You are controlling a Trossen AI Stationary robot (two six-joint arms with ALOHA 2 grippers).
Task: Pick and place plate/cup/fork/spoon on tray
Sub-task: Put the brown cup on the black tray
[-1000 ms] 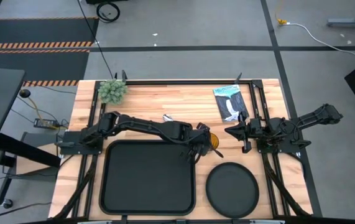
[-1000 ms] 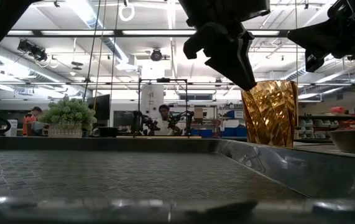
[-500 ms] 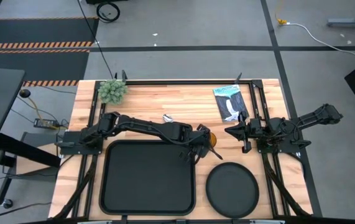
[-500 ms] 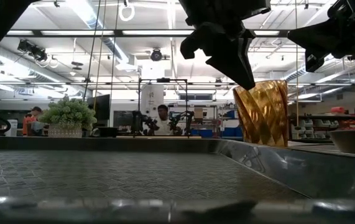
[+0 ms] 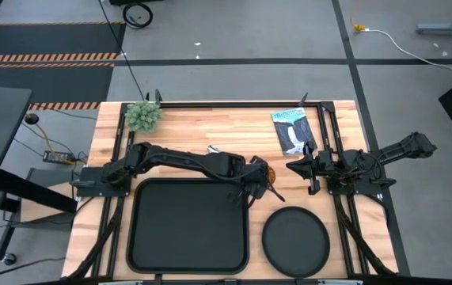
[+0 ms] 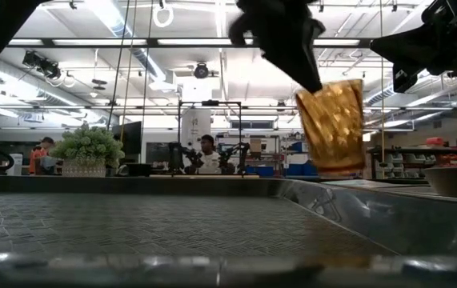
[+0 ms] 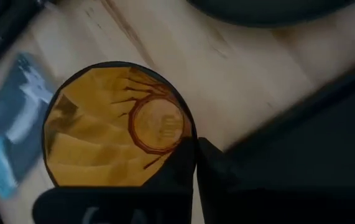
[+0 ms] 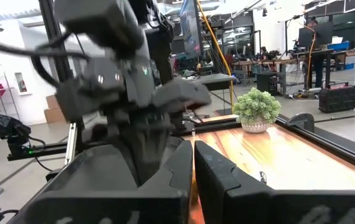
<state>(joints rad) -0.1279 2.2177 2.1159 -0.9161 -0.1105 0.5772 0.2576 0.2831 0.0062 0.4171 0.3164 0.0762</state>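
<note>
Clamped on the rim of the cup point(image 6: 331, 128), the left gripper point(image 6: 288, 48) has one finger inside the wall and one outside, and in the low view the cup hangs clear of the wood, tilted, just past the right rim of the tray point(image 5: 190, 226). To do this step well, I would judge the lift should go high enough for the cup's base to clear the tray's raised rim, the carry should be slow since a pinch on one wall lets the cup swing, and the cup should be levelled over a bare part of the tray floor before the fingers part. The right gripper point(image 5: 294, 167) waits at the right side of the table with its fingers together, holding nothing. From above, the cup point(image 5: 267, 176) is nearly hidden under the arm, yet that view alone lays out the plate point(image 5: 295, 239) near the front edge beside the tray, and a small plant point(image 5: 143, 115) at the back corner. The low view alone shows the gap under the cup and its tilt. The left wrist view looks straight down into the cup point(image 7: 118, 127), showing the pinched wall. Of the fork and spoon, only a small silver part can be made out, just behind the left arm.
</note>
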